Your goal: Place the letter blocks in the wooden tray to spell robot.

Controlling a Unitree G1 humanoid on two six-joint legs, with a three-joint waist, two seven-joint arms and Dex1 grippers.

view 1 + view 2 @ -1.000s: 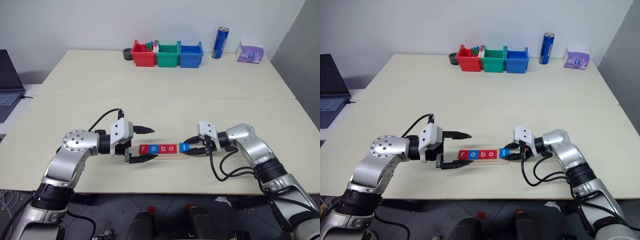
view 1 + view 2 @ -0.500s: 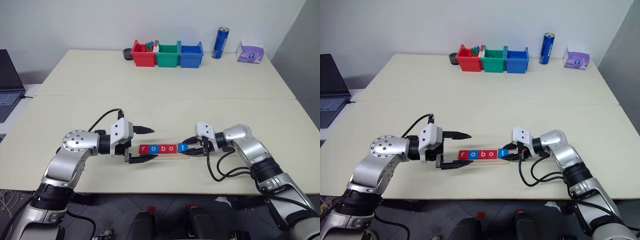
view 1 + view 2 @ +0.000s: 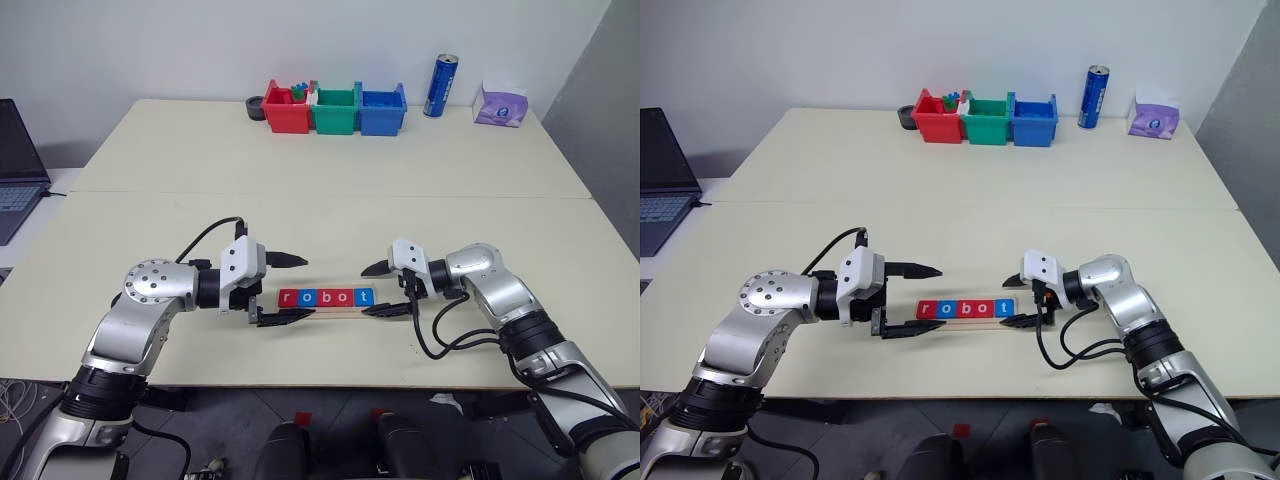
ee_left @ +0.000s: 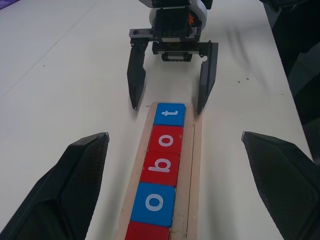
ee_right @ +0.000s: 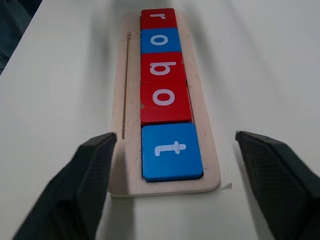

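five red and blue square letter blocks [image 3: 327,297] seated in long light-wood tray [image 5: 129,150], axis running arm to arm | right gripper [image 3: 385,290] wide, straddling t end, nearer | left gripper [image 3: 287,291] wide, empty, at r end

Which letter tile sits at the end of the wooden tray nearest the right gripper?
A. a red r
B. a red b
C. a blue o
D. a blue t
D: the blue t tile lies flat at the tray's end, between the open fingers of the right gripper.
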